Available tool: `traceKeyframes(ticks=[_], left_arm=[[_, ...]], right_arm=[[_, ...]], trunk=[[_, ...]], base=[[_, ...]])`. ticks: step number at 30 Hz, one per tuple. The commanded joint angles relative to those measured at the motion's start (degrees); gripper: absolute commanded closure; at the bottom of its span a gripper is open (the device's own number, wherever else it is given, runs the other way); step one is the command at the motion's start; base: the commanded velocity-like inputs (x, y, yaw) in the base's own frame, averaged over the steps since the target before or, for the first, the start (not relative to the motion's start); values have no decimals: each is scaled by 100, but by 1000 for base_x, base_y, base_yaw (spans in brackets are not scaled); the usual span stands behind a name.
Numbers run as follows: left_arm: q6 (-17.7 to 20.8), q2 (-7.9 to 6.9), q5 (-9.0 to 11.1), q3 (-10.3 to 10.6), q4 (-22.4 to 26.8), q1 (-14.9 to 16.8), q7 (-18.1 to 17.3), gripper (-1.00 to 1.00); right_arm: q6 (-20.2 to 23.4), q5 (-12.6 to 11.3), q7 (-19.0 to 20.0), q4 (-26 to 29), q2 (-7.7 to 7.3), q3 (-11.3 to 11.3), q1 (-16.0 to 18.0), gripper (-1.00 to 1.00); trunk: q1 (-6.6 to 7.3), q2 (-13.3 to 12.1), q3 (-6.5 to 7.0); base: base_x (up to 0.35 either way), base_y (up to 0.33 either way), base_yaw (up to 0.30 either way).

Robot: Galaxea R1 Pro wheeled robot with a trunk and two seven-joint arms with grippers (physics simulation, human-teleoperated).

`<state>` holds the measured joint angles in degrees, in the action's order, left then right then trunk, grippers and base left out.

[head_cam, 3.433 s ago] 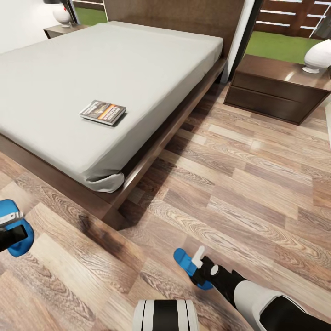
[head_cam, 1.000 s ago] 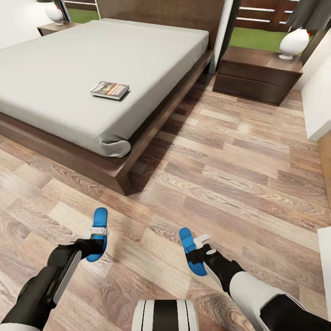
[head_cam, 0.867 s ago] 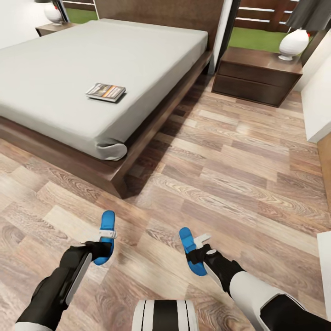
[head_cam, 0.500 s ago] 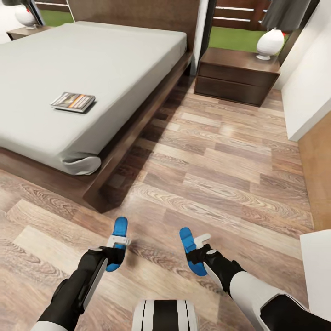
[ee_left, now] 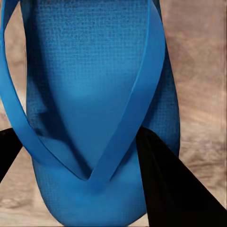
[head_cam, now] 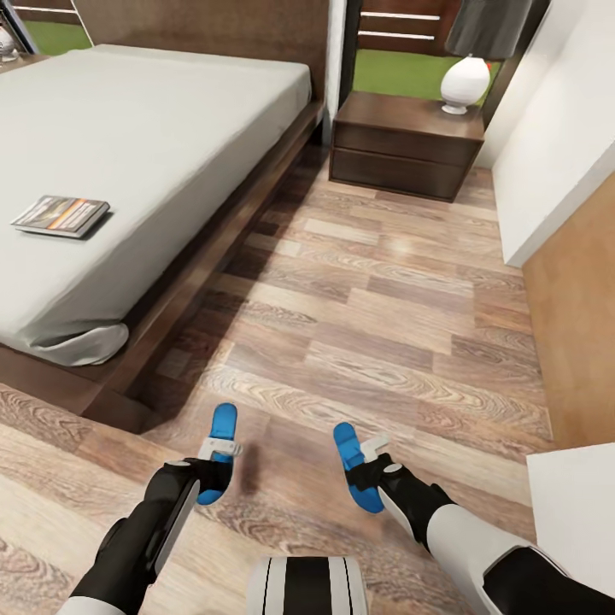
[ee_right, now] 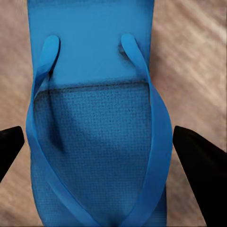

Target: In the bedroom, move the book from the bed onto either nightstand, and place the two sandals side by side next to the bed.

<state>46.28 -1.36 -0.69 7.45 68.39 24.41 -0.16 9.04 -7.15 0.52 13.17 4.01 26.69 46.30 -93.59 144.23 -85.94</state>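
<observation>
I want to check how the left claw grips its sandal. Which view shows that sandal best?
The left wrist view: the left sandal shows its straps and textured sole close up, dark fingers at both sides. The head view shows it small, partly covered by the left claw. The right wrist view shows the other sandal.

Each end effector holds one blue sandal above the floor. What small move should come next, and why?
Probably roll toward the bed. Left end effector and right end effector hold the sandals short of the bed's side, so lowering now seems premature.
</observation>
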Motion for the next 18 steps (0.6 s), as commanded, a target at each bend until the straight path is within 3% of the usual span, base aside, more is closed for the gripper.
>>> traceKeyframes(ticks=[1, 11, 18], left_arm=[[30, -4, -11, 10, 8, 3, -1, 100], [13, 4, -11, 25, 0, 3, -1, 100], [-96, 4, -11, 28, -1, 3, -1, 100]], right_arm=[[28, -58, 1, 10, -1, 39, 2, 100], [28, -58, 1, 10, 3, 40, 2, 100], [28, -58, 1, 10, 0, 44, 2, 100]], trunk=[[-2, 1, -3], [-2, 1, -3], [-2, 1, -3]], base=[[265, -230, 184], [279, -208, 224], [281, -203, 55]])
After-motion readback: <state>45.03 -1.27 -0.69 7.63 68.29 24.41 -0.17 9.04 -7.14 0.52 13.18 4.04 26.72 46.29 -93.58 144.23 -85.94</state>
